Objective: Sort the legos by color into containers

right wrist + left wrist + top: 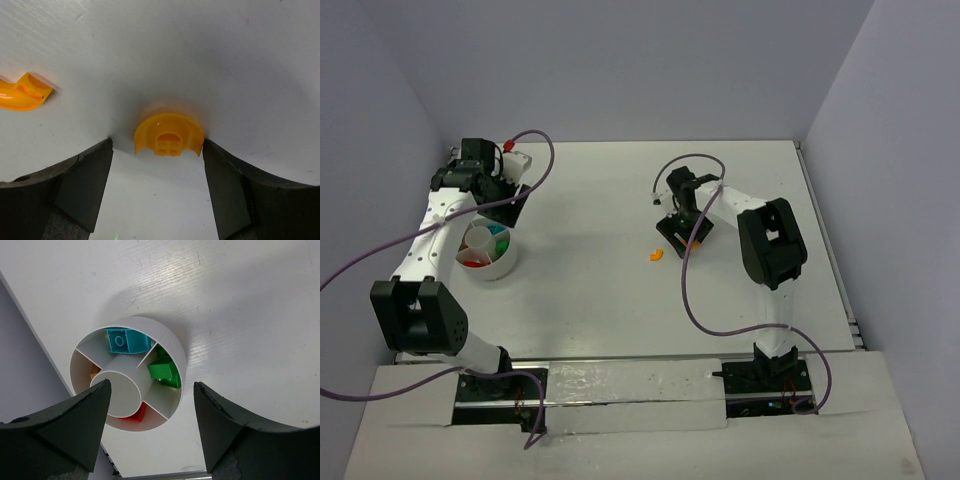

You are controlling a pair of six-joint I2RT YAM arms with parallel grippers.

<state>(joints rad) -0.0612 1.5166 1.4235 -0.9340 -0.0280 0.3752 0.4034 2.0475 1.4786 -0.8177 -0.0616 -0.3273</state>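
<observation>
On the white table [600,200] the bowl [172,347] sits at the left, its walls keeping green, blue and red legos [162,372] apart; the left fingers [75,425] hang wide and empty over it; the right fingers [75,190] stand wide around an orange lego [169,132], likely to pinch it.

Looks like a robotics lab test cell: flat white table [600,200] boxed in by plain pale walls [620,60], left arm [428,240] and right arm [770,245] bolted to a base plate [630,388], purple cables [692,310] hanging loose.
</observation>
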